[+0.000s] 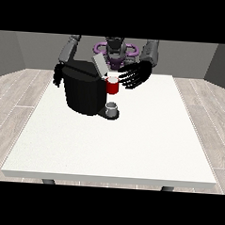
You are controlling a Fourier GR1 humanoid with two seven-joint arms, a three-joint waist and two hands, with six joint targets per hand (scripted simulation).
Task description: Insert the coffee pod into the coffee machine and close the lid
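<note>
A black coffee machine (83, 90) stands on the white table (117, 143), towards the far left. Its grey lid (100, 64) is tilted up and open. At the machine's front top sits a red pod holder (112, 85) with a pale pod showing at its top. A small grey cup (113, 108) rests on the drip tray below. The hand at the view's right (137, 75) hovers just right of the red holder, fingers spread and straight, holding nothing. The hand at the view's left (57, 76) hangs just left of the machine, mostly in view.
The robot's torso (116, 51) is behind the machine at the table's far edge. The table's front half and right side hold nothing else. Grey wooden floor surrounds the table.
</note>
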